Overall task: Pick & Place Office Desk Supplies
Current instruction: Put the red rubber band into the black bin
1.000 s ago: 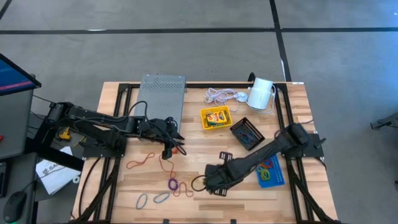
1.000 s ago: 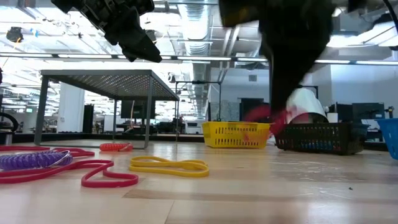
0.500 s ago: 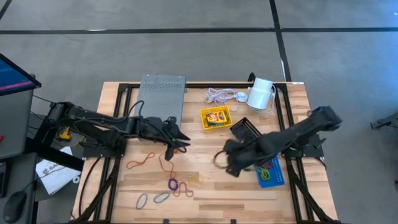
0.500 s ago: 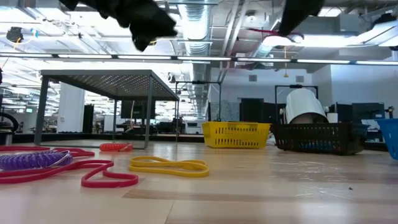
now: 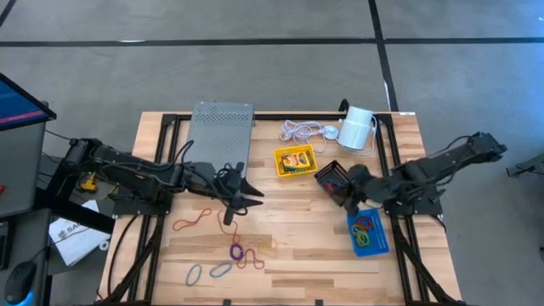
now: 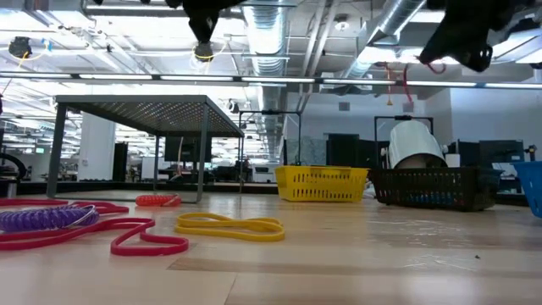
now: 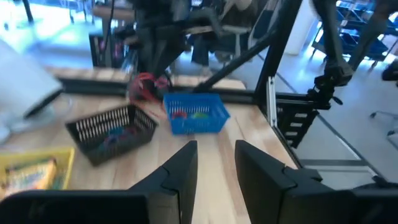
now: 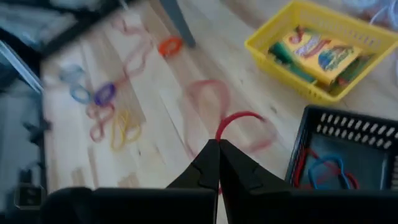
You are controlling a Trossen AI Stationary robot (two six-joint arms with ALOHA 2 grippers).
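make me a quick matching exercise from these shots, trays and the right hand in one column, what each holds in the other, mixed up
Column one:
1. yellow plastic tray
2. black mesh tray
3. blue plastic tray
4. right hand

Column two:
a. red and green rubber-band loops
b. one red rubber-band loop, pinched between shut fingers above the table
c. a yellow-green crayon box
d. blue and red rubber-band loops behind a dark lattice wall

Pairs: 1-c, 2-d, 3-a, 4-b

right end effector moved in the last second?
Yes. In the high view the right end effector, shut on a red rubber band, went from the table's front middle to the black mesh tray.
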